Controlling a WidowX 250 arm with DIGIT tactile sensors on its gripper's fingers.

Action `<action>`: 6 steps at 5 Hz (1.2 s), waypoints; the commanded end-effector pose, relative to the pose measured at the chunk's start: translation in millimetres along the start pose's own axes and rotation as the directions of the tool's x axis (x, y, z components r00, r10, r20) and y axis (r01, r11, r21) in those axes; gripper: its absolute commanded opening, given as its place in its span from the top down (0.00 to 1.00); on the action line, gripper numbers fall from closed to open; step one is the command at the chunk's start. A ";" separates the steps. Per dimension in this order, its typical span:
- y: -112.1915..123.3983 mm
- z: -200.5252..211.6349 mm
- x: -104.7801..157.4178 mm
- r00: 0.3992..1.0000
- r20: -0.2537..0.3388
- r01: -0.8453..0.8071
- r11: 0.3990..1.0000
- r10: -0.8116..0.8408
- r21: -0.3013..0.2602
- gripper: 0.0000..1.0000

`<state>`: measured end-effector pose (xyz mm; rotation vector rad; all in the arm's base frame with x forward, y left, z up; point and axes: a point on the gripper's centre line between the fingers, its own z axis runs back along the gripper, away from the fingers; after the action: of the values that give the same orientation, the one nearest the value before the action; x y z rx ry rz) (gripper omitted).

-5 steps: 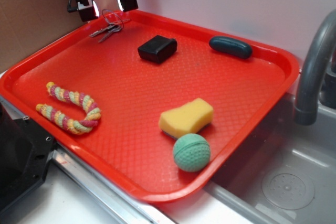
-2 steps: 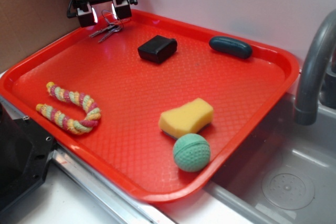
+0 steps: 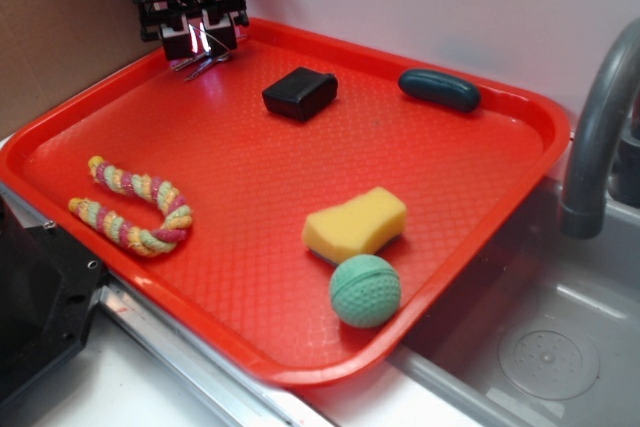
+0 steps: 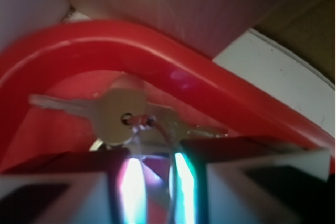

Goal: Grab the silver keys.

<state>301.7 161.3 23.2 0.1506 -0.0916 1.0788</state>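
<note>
The gripper (image 3: 198, 39) points straight down, its fingers (image 3: 187, 40) nearly closed together.

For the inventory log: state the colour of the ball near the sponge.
The ball is mint green, clearest in the exterior view.

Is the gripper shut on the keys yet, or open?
Nearly shut: the gripper shows a narrow gap over the keys in the tray corner. Actual clamping: cannot tell.
</note>
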 end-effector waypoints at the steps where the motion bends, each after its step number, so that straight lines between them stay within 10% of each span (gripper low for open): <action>1: 0.8 13.0 4.4 0.999 0.044 0.009 1.000 -0.009 0.007 1.00; 4: 9.3 43.9 -6.3 0.990 0.030 0.139 0.989 -0.141 0.046 1.00; 6: 28.5 151.6 -58.2 0.873 0.017 0.487 0.872 -0.487 -0.051 1.00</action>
<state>254.8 86.0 153.2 0.1110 -0.0305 0.5686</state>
